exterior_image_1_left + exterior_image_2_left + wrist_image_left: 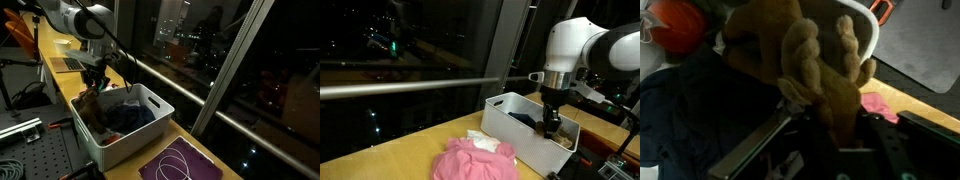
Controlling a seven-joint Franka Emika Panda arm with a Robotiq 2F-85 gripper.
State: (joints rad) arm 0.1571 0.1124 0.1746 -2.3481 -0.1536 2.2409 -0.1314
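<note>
**Gripper closing on brown plush toy over white bin**

Gripper [95, 82] points straight down above the far-left corner of the white bin [140, 138]; its fingers are closing around the brown plush toy [89, 108], which hangs below them, partly inside the bin and against its left wall; to the right of the toy, a dark blue cloth [130, 118] lies in the bin; further right, on the wooden table [215, 158], a purple mat [185, 165] with a white cable looped on it, just beside the bin

Exterior view from the opposite side: pink cloth [470, 162] heaped on the table at left; white cloth [485, 141] touching it; then the bin [510, 125]; gripper [552, 122] low over its far end

Wrist view: orange object [678, 22] at upper left, kind cannot be told; dark cloth [690, 100] below it; plush toy [810, 70] fills the centre, between the fingers [755, 150]; bin rim [865, 25] behind; pink cloth [878, 103] at right
</note>
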